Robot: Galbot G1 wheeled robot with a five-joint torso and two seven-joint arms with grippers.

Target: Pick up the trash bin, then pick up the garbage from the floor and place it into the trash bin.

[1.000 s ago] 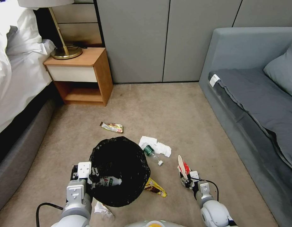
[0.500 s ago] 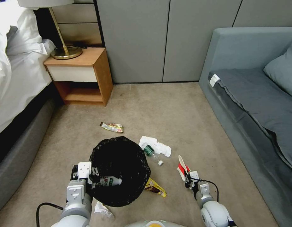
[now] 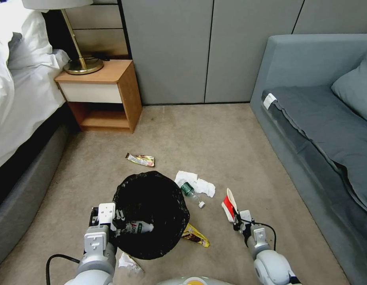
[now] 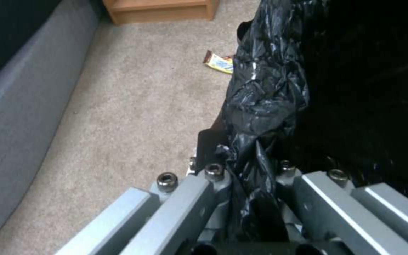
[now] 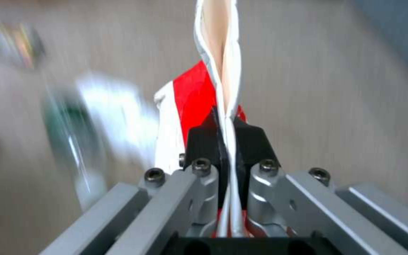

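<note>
Right tool (image 3: 234,217), lower right of frame, clamps red-white carton (image 3: 229,204), now lifted slightly higher off carpet. Left tool (image 3: 117,225), lower left, grips trash bin (image 3: 151,213) rim through liner. Carton ready for transfer into bin.

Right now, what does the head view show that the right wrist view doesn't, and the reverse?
Head view alone: the trash bin with the left end effector clamped on its rim, the yellow wrapper beside it, the nightstand and the sofa.
Right wrist view alone: the fingertips pinching the carton's flattened edge.
Both: the right end effector holding the red-white carton, plus the bottle and tissues on the carpet.
</note>
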